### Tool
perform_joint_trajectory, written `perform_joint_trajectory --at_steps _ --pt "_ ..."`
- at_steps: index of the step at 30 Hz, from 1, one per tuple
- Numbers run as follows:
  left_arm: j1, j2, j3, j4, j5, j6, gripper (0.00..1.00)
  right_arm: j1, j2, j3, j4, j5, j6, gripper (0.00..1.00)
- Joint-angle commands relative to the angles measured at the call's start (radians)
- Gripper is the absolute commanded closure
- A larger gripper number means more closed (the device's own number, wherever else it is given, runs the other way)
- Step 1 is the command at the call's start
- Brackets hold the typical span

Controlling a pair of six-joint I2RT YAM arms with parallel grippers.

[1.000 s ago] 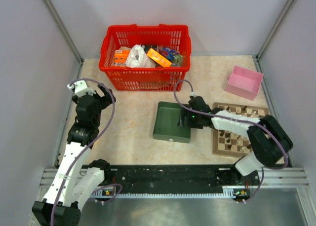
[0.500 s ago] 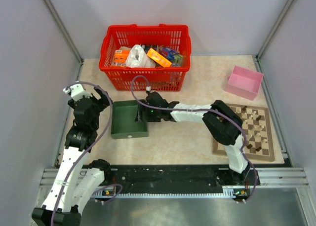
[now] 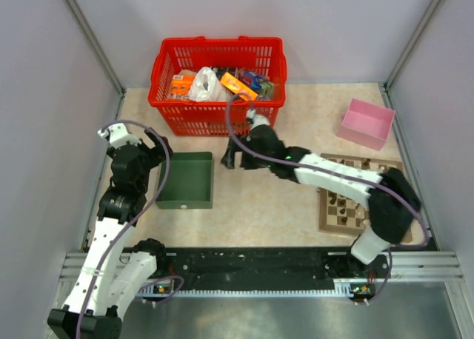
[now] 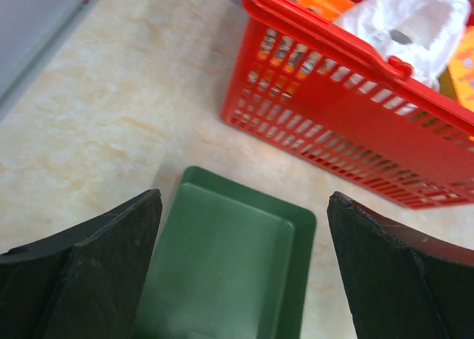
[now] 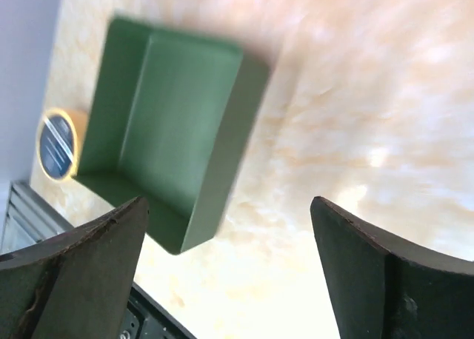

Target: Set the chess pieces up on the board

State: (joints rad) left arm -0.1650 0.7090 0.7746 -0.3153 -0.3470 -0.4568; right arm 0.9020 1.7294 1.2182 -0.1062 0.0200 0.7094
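Top view. My right arm stretches from its base out over the middle of the table [image 3: 311, 109]. The right claw [image 3: 228, 159] hangs just in front of the red basket [image 3: 218, 72], a little right of the green tray [image 3: 185, 180]. The left claw [image 3: 157, 148] sits by the tray's far left corner. The board [image 3: 324, 219] lies at the right side of the table, partly hidden under my right forearm. A few dark chess pieces [image 3: 335, 202] stand on its squares; how many, I cannot tell. A pink box [image 3: 366, 123] sits beyond the board.

Left wrist. The left claw [image 4: 244, 206] is spread wide with nothing between its fingers [image 4: 96, 280]. Below it are the green tray [image 4: 229, 257] and the basket's front wall [image 4: 355, 124], with a white bag [image 4: 415, 13] inside.

Right wrist. The picture is blurred. The right claw [image 5: 228, 206] gapes wide and holds nothing. The green tray [image 5: 170, 132] lies below and to the left, with a round yellow-rimmed disc [image 5: 58, 143] beside it. No board or pieces show here.
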Motion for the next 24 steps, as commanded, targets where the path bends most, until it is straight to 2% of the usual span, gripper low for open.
perform_joint_trajectory --at_steps 1,3,5,10,17,21,24 --pt "-0.002 0.068 0.071 0.093 0.195 -0.029 0.01 -0.113 -0.334 -0.106 -0.119 0.222 -0.103 0.08" --pt "-0.045 0.124 0.094 0.117 0.198 -0.036 0.01 -0.188 -0.468 -0.163 -0.2 0.268 -0.116 0.07" --pt "-0.134 0.179 0.113 0.157 0.148 -0.02 0.01 -0.308 -0.575 -0.201 -0.28 0.294 -0.131 0.06" --pt "-0.339 0.368 0.195 0.261 0.112 -0.025 0.01 -0.642 -0.748 -0.232 -0.441 0.232 -0.189 0.03" --pt "-0.519 0.587 0.275 0.375 0.15 -0.031 0.02 -1.125 -0.736 -0.238 -0.53 0.055 -0.255 0.02" --pt "-0.599 0.678 0.301 0.416 0.227 -0.039 0.02 -1.255 -0.688 -0.234 -0.506 0.087 -0.212 0.01" --pt "-0.657 0.754 0.333 0.415 0.272 -0.037 0.03 -1.304 -0.671 -0.229 -0.503 0.19 -0.153 0.01"
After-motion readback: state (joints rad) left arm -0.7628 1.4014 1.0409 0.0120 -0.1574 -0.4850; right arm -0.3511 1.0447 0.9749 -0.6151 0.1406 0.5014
